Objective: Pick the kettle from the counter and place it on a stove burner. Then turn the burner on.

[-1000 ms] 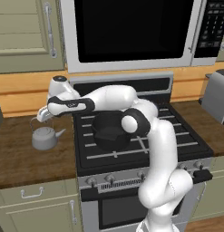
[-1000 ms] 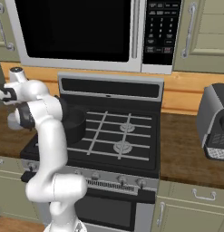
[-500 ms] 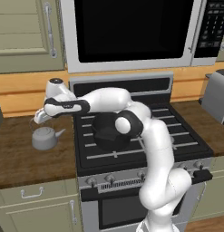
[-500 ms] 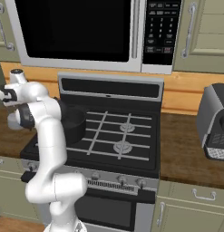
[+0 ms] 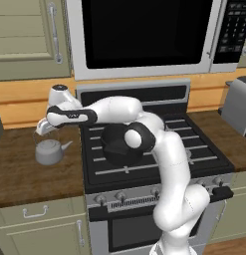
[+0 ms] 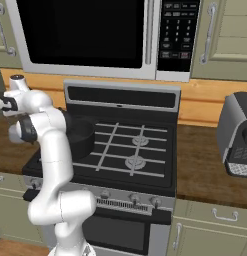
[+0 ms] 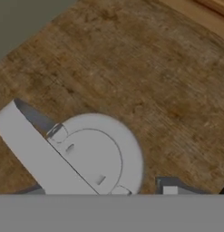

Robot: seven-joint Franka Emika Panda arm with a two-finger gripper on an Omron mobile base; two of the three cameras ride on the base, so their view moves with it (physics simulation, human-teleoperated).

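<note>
Where the dark wood bench [image 5: 25, 169] runs left of the stove [image 5: 159, 149], the kettle [image 5: 49, 151] sits upright on it, about midway between the front edge and the back wall and close to the edge that meets the stove. Its short spout points toward the stove, so the body's long axis lies roughly along the bench front. In the hand view the kettle [image 7: 97, 156] shows from above as a pale round lid with a broad grey band, seemingly its handle, crossing it on a slant from upper left to lower right, and bare wood grain [image 7: 131, 68] beyond it.

Just above the kettle hangs the gripper [image 5: 43, 126], at the end of the white arm that stretches leftward across the stove. Whether the jaws stand wide or narrow I cannot tell, and they hold nothing that shows.

On the stove's left side, partly behind the arm, stands a black pot [image 6: 80, 137]. Farther back, a microwave [image 5: 144, 35] hangs above the stove.
</note>
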